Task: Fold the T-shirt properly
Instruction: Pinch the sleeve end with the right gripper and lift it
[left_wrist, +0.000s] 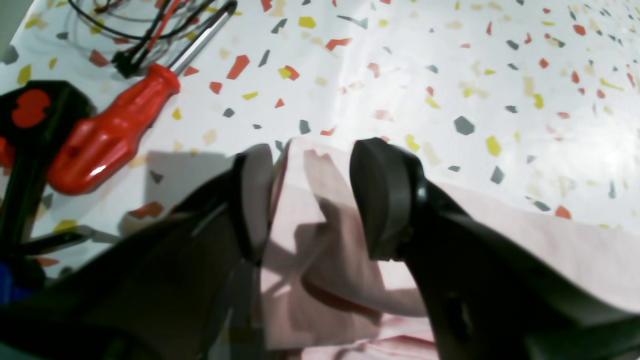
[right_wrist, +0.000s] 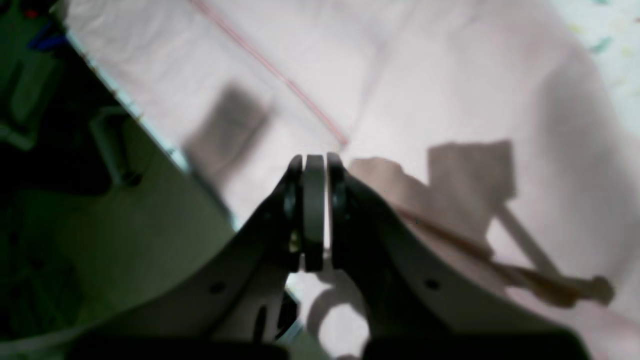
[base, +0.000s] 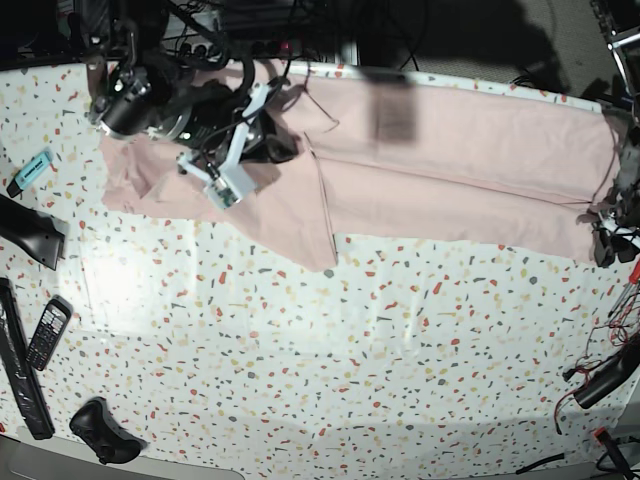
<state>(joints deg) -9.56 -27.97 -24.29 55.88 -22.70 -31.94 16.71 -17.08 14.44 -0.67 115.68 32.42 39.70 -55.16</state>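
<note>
In the left wrist view, the left tool (left_wrist: 310, 195) is being held partly open at the bottom centre of the frame, its two pads straddling a corner of the pale pink T-shirt (left_wrist: 320, 260) without being closed on it. A red-handled screwdriver (left_wrist: 112, 132) is lying just beside that corner at the upper left, on the terrazzo-patterned desk (left_wrist: 500, 75); if the corner is dragged that way, the screwdriver or the wires beyond it could be snagged or swept along. If the pads are closed too shallowly, only a single layer may be pinched and the hem lost during the fold.

In the base view, the T-shirt is being stretched across the upper part of the frame. At the upper left the right tool (base: 222, 186) is fully shut over the cloth; whether fabric is actually being pinched cannot be told. If it is not, the fold could be pulled crooked.
</note>
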